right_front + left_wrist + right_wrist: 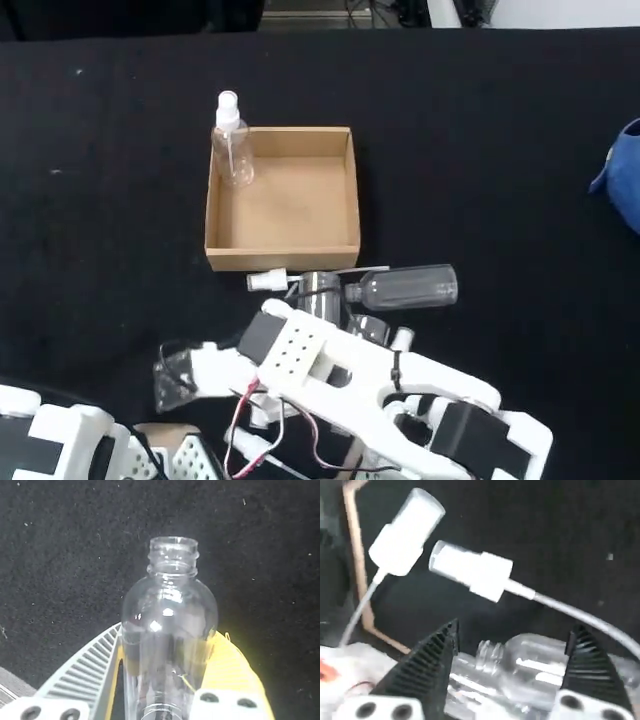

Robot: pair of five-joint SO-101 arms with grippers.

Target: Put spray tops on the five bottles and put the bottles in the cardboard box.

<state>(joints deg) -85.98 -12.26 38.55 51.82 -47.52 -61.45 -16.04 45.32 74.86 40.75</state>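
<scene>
Currently in hand: fitting a top to the second bottle, as I judge it.
Left gripper (pixel 169 645): clenched on an uncapped bottle (pixel 170 615) with its threaded neck bare. It is held at about 7 o'clock from the cardboard box (pixel 283 255), near the front edge of the table (pixel 520 150).
Right gripper (pixel 512 637): jaws spread wide and holding nothing. It hangs just above the loose tops at the box's 6 o'clock side.
Nearer spray top (pixel 470 570): lies on the cloth beyond the open jaws, its thin dip tube trailing off to one side.
Second spray top (pixel 407 530): just beside the first and closer to the box wall, tube attached.
Capped bottle (pixel 232 150): upright in the box's 10 o'clock corner, sprayer on.
Lying bottle (pixel 410 287): on its side at 5 o'clock from the box, neck toward the loose tops.
Progress: early, I'd say, with one bottle boxed and four to go.
Next move: the right gripper should drop onto the nearer spray top and close on its white head, not the tube. Then it should carry the top over and thread the tube into the held neck.
Needs: a steady left grip and a square line-up, since the tube bends easily.
</scene>
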